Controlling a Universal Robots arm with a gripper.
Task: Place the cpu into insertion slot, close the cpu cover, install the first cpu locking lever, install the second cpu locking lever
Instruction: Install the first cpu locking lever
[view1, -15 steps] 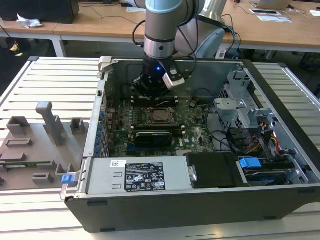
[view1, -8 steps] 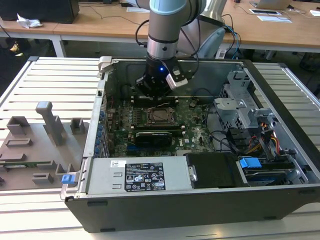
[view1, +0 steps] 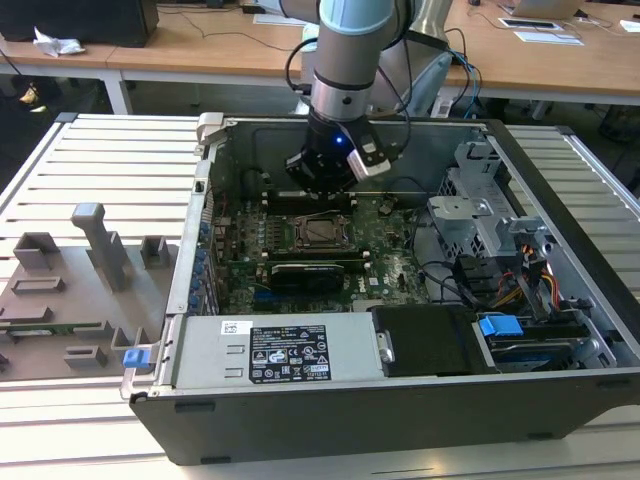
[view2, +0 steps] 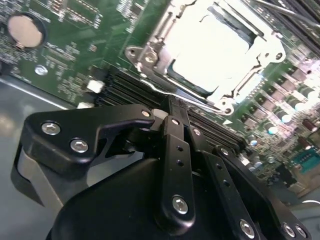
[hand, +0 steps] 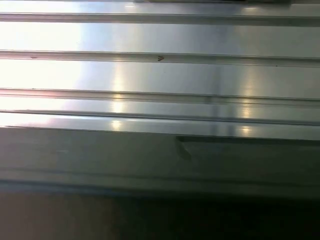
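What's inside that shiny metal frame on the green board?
The cpu shows its pale metal top through the cpu cover cut-out. The insertion slot beneath the chip is mostly covered.

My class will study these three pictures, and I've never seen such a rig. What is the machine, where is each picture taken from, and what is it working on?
A robot arm reaches its gripper into an open computer case on a slatted table. The exterior view looks on from outside; both wrist views ride on the arm. The first wrist view shows ribbed metal. In the second wrist view the gripper hangs near the cpu, seated under the cpu cover on the green motherboard. Nothing appears held.
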